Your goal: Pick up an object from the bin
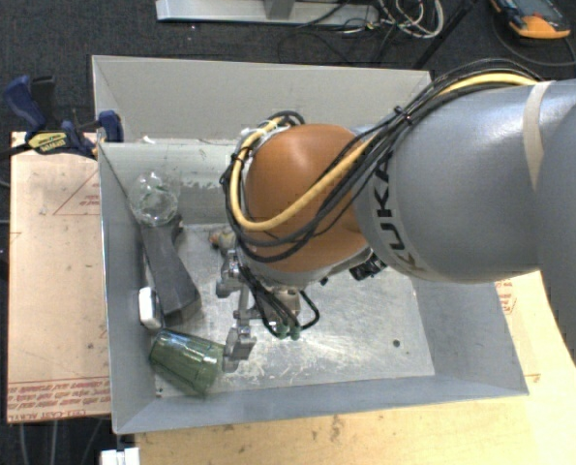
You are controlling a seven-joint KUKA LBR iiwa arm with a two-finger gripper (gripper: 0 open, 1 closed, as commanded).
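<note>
The claw (241,342) hangs low in the bin's (394,327) front left, just beside a dark green cylinder (183,361) lying on its side; how wide it gapes I cannot tell. Further left crowd a grey block (168,271), a small white piece (147,306) and a clear cup (154,201)

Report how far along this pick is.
Done: the end effector sits low in the grey metal bin, at its lower left, beside the dark green cylindrical container lying on its side. In hand: nothing visibly held yet. Left: the grasp and lift out; the clear round cup, dark grey rectangular block and small white piece lie farther off along the left wall.
</note>
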